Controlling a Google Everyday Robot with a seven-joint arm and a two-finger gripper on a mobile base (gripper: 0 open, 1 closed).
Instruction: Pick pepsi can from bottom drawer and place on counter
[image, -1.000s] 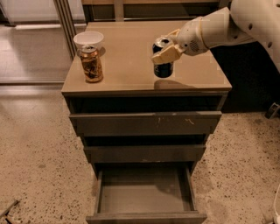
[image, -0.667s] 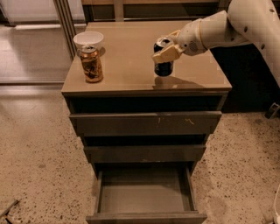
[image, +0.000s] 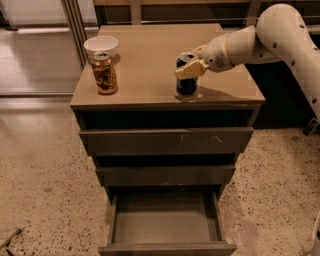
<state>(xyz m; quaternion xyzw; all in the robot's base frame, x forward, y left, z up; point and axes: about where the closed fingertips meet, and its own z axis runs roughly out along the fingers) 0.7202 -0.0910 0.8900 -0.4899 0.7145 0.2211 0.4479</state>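
The pepsi can (image: 187, 84), dark blue with a silver top, stands upright on the tan counter (image: 150, 60) near its front right edge. My gripper (image: 190, 64) comes in from the right and its cream fingers (image: 189, 70) wrap the upper part of the can. The bottom drawer (image: 165, 222) is pulled out below and its grey floor is bare.
A brown-gold patterned can (image: 105, 73) stands at the counter's front left, with a white bowl (image: 101, 45) just behind it. The two upper drawers (image: 165, 141) are slightly ajar. Speckled floor surrounds the cabinet. A dark cabinet stands at the right.
The gripper and can have lowered slightly, so the can now rests on the counter. The arm has barely shifted otherwise.
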